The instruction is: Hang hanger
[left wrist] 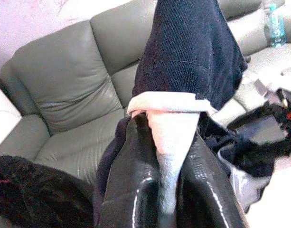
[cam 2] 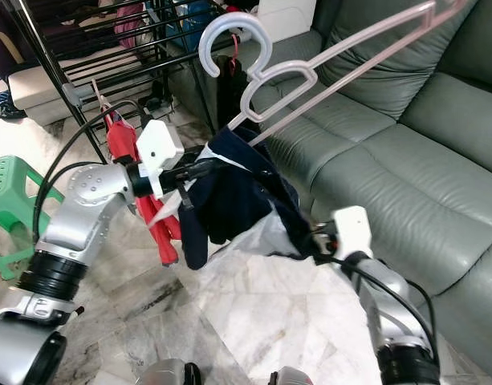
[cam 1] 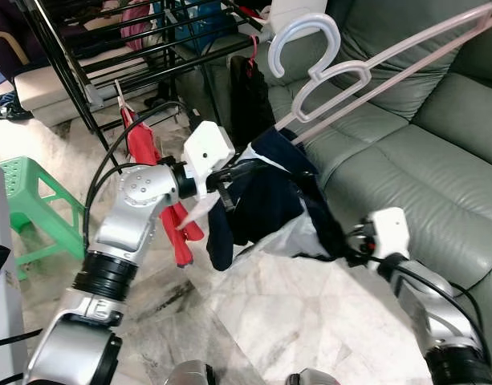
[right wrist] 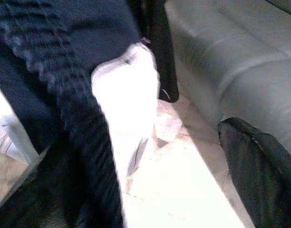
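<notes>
hanger point(cam 1: 330, 76): pale lilac plastic, smooth, faintly translucent, slight sheen
garment point(cam 1: 266, 200): dark navy knit cloth, ribbed and matt, with a white cloth hem band and a thin, shiny whitish lining
left gripper point(left wrist: 169, 190): fingers point(left wrist: 131, 185) of glossy black plastic with a fine pebbled texture, catching white highlights; white smooth plastic housing behind
right gripper point(cam 1: 354, 245): white smooth plastic housing; black finger in the wrist view looks matt and grainy
arms point(cam 1: 137, 208): brushed silver metal, satin sheen, black ribbed rings and black rubbery cables
sofa point(cam 1: 438, 152): grey-green leather, smooth, soft sheen, creased
floor point(cam 1: 286, 321): polished marbled stone tiles, glossy
rack point(cam 1: 109, 56): black metal tubes, semi-gloss
stool point(cam 1: 33, 204): green plastic, matt
</notes>
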Controlling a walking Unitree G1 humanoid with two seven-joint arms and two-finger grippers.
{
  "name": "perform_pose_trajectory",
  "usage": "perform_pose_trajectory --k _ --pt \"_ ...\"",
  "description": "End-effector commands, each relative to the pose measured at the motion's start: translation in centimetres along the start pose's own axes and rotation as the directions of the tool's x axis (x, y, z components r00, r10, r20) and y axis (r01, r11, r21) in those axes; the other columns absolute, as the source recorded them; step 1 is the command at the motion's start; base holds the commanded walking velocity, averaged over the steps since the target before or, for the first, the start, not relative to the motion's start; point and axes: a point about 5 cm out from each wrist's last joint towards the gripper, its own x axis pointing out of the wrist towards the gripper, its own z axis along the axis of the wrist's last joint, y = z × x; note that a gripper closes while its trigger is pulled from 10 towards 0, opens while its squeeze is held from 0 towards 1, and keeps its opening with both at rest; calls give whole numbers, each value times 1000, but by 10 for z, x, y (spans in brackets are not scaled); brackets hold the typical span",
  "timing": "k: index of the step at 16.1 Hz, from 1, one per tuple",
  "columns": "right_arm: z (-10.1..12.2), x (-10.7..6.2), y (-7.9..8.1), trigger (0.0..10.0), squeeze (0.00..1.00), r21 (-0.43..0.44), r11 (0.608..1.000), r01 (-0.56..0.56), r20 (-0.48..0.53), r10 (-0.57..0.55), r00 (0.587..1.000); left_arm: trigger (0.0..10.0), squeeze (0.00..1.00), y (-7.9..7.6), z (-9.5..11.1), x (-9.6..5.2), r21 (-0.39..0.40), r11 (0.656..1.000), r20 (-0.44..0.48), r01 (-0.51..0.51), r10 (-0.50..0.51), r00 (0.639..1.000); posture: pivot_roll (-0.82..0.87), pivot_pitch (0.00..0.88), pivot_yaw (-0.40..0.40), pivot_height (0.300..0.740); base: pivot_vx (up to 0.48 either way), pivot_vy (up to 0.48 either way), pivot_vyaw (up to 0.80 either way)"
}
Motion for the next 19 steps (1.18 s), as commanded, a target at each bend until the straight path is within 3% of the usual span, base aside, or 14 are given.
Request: perform_pose_trajectory --k 1,4,7,10,13,16,19 --pt "-17 -8 -9 0 0 57 997 61 -74 -57 996 0 0 22 25 -8 53 995 89 -80 75 993 -52 15 65 740 0 0 0" --pt "-32 -15 -27 0 0 95 978 188 -144 -173 974 0 0 26 30 -10 62 994 107 -94 87 990 -56 12 64 740 0 0 0" --pt "-24 -17 -47 0 0 131 939 319 -107 -306 946 0 0 19 26 -13 65 996 98 -54 47 994 -54 8 61 740 0 0 0" --pt "16 -21 -83 0 0 170 850 499 63 -515 855 0 0 -3 -2 -24 36 996 9 83 -83 996 -52 3 59 740 0 0 0" --pt "57 -28 -106 0 0 231 790 569 201 -610 766 0 0 -19 -33 -40 -15 983 -113 183 -184 976 -54 2 60 740 0 0 0" --pt "103 -27 -111 0 0 262 789 556 342 -615 711 0 0 -24 -65 -50 -19 978 -287 206 -203 936 -55 3 61 740 0 0 0" --pt "124 -23 -99 0 0 225 825 518 428 -561 708 0 0 -31 -92 -56 -27 977 -452 210 -200 869 -69 6 58 740 0 0 0"
